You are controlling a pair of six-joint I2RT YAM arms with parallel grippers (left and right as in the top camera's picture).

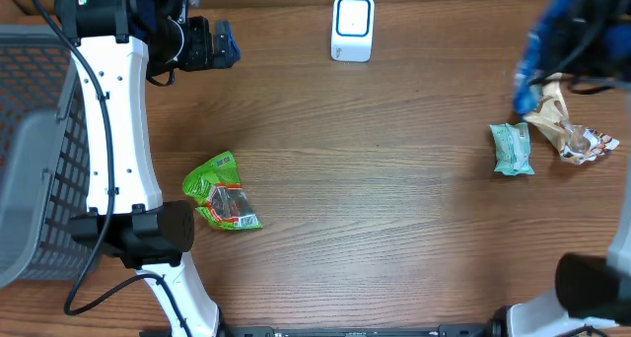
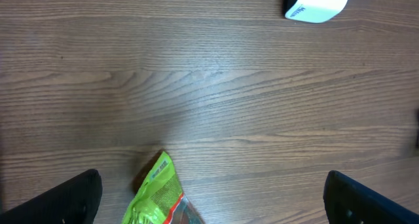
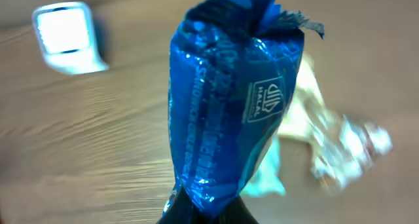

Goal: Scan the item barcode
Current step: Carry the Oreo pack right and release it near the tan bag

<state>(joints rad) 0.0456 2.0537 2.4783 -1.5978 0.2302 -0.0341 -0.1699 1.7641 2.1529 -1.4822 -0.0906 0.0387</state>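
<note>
My right gripper (image 3: 208,209) is shut on the lower end of a shiny blue packet (image 3: 229,99), which it holds up off the table. In the overhead view the blue packet (image 1: 537,59) is a blur at the far right. The white barcode scanner (image 1: 352,27) stands at the back middle of the table, and the right wrist view shows the scanner (image 3: 65,37) to the upper left. My left gripper (image 2: 213,204) hangs open above the table, well behind a green packet (image 2: 157,194), with nothing between its fingers (image 2: 59,201).
A teal packet (image 1: 512,148) and a beige and silver packet (image 1: 567,128) lie at the right. The green packet (image 1: 222,191) lies left of centre. A grey mesh basket (image 1: 30,150) stands at the left edge.
</note>
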